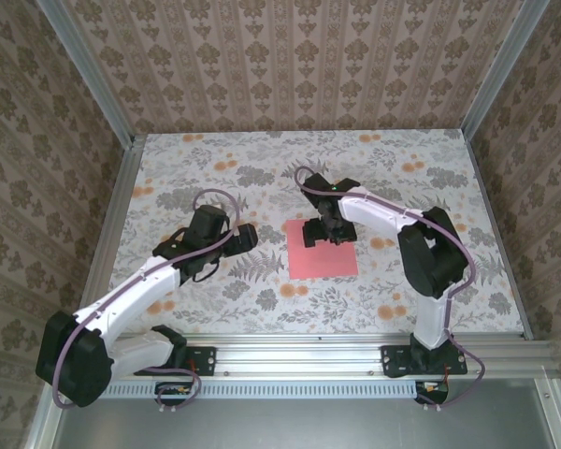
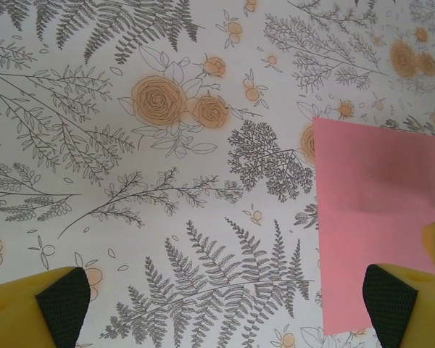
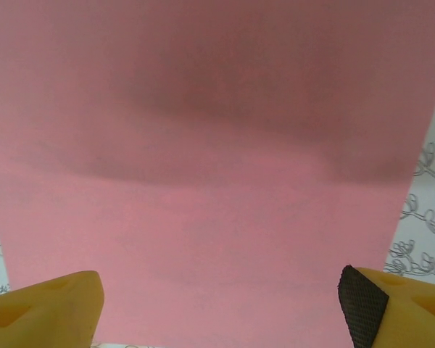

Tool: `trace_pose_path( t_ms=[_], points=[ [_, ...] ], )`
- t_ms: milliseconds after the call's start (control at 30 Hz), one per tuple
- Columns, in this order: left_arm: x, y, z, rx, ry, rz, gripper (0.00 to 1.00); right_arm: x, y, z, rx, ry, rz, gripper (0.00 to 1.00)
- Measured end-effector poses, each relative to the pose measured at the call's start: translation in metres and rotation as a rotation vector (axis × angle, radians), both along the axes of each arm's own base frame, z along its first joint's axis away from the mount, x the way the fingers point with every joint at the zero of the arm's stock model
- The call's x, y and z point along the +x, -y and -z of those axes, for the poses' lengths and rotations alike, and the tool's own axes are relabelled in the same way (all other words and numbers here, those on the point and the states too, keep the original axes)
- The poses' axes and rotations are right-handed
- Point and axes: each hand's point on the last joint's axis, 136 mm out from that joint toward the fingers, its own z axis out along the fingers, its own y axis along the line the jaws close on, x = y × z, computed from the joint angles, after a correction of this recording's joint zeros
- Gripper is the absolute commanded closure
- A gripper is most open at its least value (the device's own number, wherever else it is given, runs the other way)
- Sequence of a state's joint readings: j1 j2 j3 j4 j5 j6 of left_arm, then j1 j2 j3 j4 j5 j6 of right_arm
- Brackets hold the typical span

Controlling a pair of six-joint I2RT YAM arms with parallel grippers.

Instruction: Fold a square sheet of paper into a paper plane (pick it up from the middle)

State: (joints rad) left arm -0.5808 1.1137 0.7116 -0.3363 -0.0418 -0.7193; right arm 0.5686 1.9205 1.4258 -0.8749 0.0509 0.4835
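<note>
Top camera looks down from behind the arms at the whole desk (image 1: 215, 309). Wrist cameras face down, left higher, right close. All share the sheet (image 1: 320, 260), right of the left pincer (image 2: 225, 301).

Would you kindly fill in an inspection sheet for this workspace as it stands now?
Surface: table with a floral print, flat.
Job's things: pink sheet lying flat and unfolded, mid-table.
Clutter: nothing seen.
Tools: left tool open, left of the sheet; right tool open, over its far edge.
Cables: a purple cable loops along each arm.
Surroundings: patterned walls, metal frame.
</note>
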Motion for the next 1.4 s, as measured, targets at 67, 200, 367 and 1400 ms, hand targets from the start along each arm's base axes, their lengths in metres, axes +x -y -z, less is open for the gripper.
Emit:
trace_pose_path(
  t_ms=[67,200,367,1400],
  points=[
    [0.0,0.001,0.001,-0.003,-0.002,0.003,0.0,0.003,-0.004,0.004,-0.006,-0.007,-0.005,0.13],
    [0.001,0.002,0.001,-0.006,-0.002,0.005,0.0,0.009,-0.007,0.009,-0.016,-0.015,0.001,0.13],
    [0.001,0.005,0.007,-0.004,-0.02,0.015,0.0,0.012,-0.009,0.017,-0.029,-0.03,0.013,0.12],
    [0.0,0.009,0.016,0.004,-0.048,0.042,0.0,0.01,-0.014,0.038,-0.086,-0.067,0.04,0.1]
  ],
)
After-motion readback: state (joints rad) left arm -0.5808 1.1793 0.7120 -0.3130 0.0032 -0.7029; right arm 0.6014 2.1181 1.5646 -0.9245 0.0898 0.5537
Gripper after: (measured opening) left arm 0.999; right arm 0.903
